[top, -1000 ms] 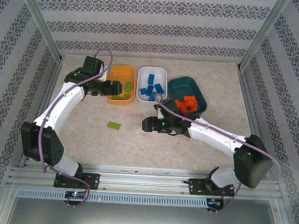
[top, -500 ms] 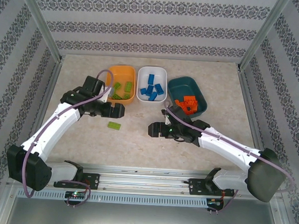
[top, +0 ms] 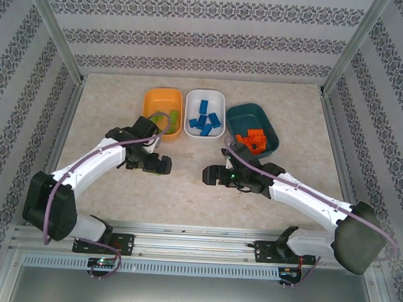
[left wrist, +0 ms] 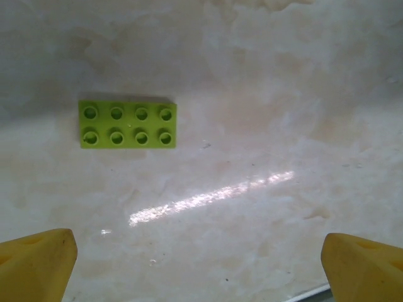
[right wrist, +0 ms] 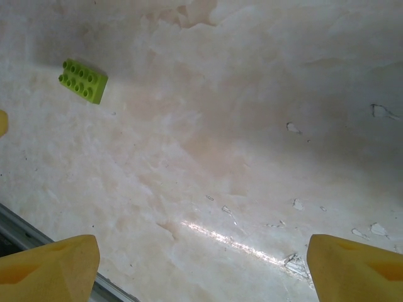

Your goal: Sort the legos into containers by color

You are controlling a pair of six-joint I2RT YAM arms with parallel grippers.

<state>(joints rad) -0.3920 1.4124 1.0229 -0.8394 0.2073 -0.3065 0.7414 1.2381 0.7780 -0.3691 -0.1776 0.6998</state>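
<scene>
While the left gripper [top: 161,165] is hovering low over the table [top: 292,115], fingers spread wide, its wrist camera is catching a loose green brick [left wrist: 127,124] lying flat (eight studs up). The right gripper [top: 208,175] is gaping too, empty. Overhead view is showing green bricks [top: 169,119] in the orange tub [top: 157,97], blue bricks [top: 205,120] in the white tub [top: 206,94], and orange bricks [top: 251,140] in the teal tub [top: 248,113].

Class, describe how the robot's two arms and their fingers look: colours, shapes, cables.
The left arm and the right arm are both made of white, tube-like segments linked by bulky black joints. A thin lilac cable loops along each arm. The fingers are yellow, blunt wedges.
</scene>
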